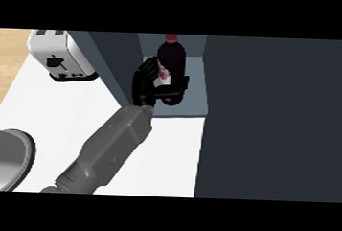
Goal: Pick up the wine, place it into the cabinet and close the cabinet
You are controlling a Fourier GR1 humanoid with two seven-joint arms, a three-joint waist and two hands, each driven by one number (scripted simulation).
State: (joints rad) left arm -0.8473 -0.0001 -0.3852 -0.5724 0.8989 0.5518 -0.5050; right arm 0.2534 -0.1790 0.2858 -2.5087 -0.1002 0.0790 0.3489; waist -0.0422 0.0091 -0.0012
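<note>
1. A dark panel point(273, 116) fills the right of the frame; I judge it to be the cabinet's open door, which must swing shut last.
2. The white counter point(61, 109) takes up the left and centre.
3. The cabinet point(192, 96) opens at upper centre, showing a pale floor.
4. A grey round vessel point(6, 155) sits at the lower left edge.
5. The toaster point(59, 56) stands at upper left.
6. The wine bottle point(172, 52) is inside the cabinet, its long axis running up the frame, neck toward the top.
7. The left hand point(145, 85) is just left of the bottle, with fingers curled behind it and the thumb crossing its front. Letting go means opening toward the left and drawing back to the lower left. The right hand is out of view.
</note>
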